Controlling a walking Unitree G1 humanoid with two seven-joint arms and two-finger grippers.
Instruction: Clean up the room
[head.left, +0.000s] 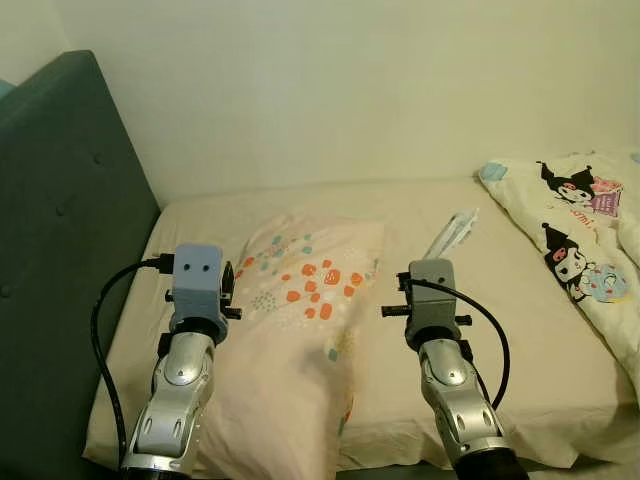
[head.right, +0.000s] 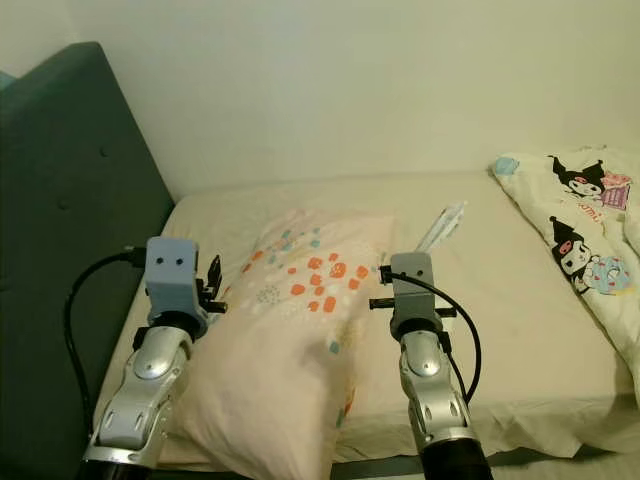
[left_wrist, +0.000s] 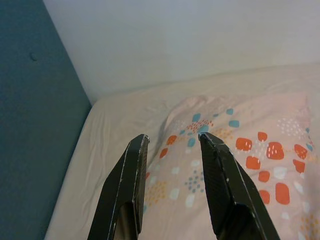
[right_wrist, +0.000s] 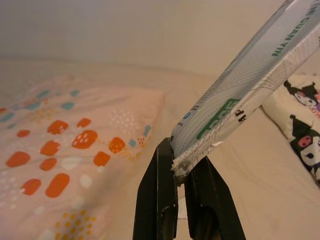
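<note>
Bed (head.left: 420, 205) in front of you, cream sheet, with both of your silver arms raised over its near edge and reaching forward side by side.

Your right hand (right_wrist: 181, 162) has its two black fingers (right_wrist: 159, 200) pressed together on the bottom edge of a packet (right_wrist: 250, 85): white and silvery plastic with green printing. The packet juts up and away from the fingertips at a slant, and in the head views you see it (head.left: 452, 232) poking out beyond the grey wrist block, angled toward the wall (head.left: 350, 80). The right forearm climbs from the lower edge of the frame, wrist roughly level, its black cable looping out to the side.

Your left hand (left_wrist: 172, 142) points forward with its fingers (left_wrist: 125, 190) apart, nothing between them. Below and ahead of the fingertips lies the pillow (head.left: 300, 330), pale pink with orange and blue blotches; the fingers don't touch it. The pillow sits between your two arms and hangs a little over the near edge of the bed. The left forearm rises parallel to the right one.

Off to the outer side of your left hand stands the dark teal headboard (head.left: 60, 230). Well beyond your right hand, on its outer side, a white quilt (head.left: 580, 240) with black cartoon characters is bunched on the bed.
</note>
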